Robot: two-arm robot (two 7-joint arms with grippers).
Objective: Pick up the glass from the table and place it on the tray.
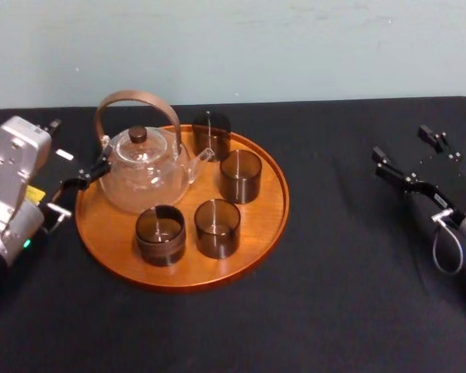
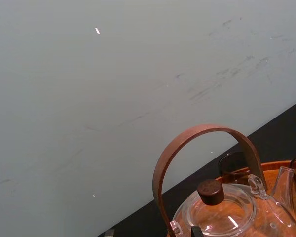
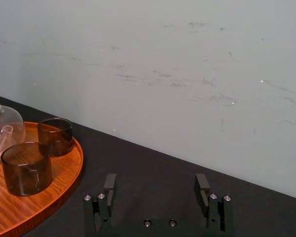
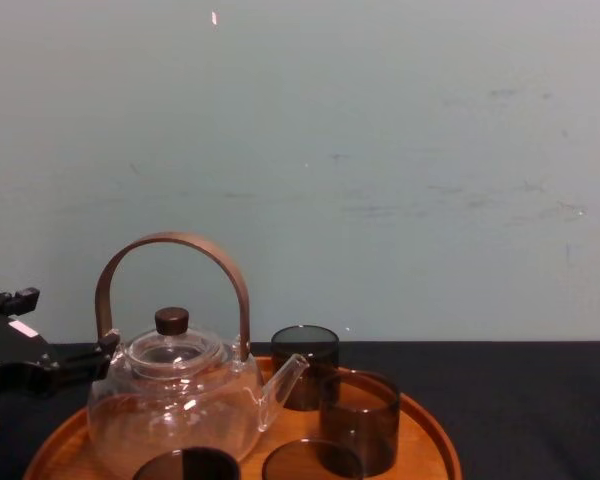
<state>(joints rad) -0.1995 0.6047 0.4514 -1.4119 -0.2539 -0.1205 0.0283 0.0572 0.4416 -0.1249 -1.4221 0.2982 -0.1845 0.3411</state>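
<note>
The round orange-brown tray (image 1: 273,203) lies on the black table (image 1: 349,280), left of centre. Several dark smoked glasses stand on it: one at the back (image 1: 211,134), one in the middle (image 1: 241,176), two at the front (image 1: 217,228) (image 1: 160,235). A glass teapot (image 1: 144,175) with a brown hoop handle takes the tray's left half. My left gripper (image 1: 71,149) is open just beyond the tray's left rim, one finger close to the teapot. Far to the right, my right gripper (image 1: 401,148) hovers open over bare table, nothing between its fingers (image 3: 110,180).
A pale green wall (image 1: 295,47) rises behind the table's back edge. Bare black tabletop stretches between the tray and the right gripper and along the front. The teapot's handle (image 4: 170,245) stands well above the glasses.
</note>
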